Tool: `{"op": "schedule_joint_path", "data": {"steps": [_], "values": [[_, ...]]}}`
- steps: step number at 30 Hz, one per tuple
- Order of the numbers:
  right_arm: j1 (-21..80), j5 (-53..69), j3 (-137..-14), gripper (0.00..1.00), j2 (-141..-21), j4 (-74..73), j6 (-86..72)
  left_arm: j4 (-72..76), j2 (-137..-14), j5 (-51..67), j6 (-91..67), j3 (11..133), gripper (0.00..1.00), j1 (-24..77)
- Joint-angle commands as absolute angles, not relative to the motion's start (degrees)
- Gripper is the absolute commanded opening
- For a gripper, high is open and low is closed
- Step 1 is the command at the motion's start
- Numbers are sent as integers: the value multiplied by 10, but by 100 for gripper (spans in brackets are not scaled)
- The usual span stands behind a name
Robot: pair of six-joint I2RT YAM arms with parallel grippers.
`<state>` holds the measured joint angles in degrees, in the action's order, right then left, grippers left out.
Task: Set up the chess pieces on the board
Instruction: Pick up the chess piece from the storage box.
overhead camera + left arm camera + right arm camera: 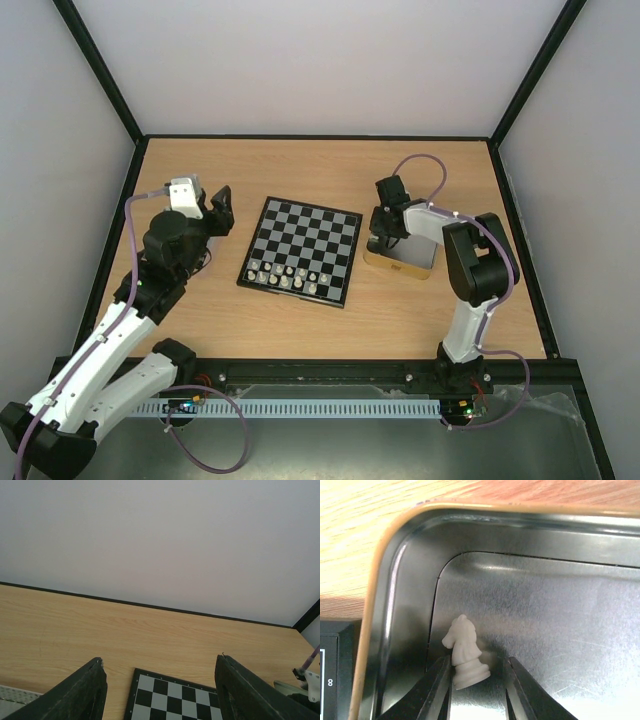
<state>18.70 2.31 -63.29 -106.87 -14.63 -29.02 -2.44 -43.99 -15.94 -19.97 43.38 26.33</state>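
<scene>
Our left hand (160,659) hovers spread above the tabletop (60,625), left of the board (300,250), whose near rows hold chess pieces (285,275). Our right hand (477,665), slightly parted, straddles a white knight (465,652) in the tin (395,580) without pinching it.

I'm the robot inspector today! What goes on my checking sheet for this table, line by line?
Surface: light wooden table.
Job's things: board mid-table; white chess pieces on the rows nearest the arms; one white knight lying on its side in a metal tin.
Clutter: nothing seen.
Grippers: left gripper open and empty; right gripper open, one finger on each side of the knight.
Cables: a purple cable on each arm, off the board.
Surroundings: pale walls, black frame.
</scene>
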Motion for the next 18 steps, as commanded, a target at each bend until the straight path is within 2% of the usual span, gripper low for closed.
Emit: {"op": "schedule_joint_path", "data": {"steps": [1, 5, 11, 18], "values": [[184, 4, -649, 25, -1087, -137, -266, -10, -441, -156, -202, 430, 61, 259], [184, -5, -645, 19, -1088, -134, -261, -10, -440, -156, -202, 429, 61, 259], [184, -16, -633, 16, -1076, -116, -255, -9, -442, -153, -203, 429, 61, 259], [184, -32, -641, 29, -1080, -118, -249, -9, -443, -151, -203, 429, 61, 259]]}}
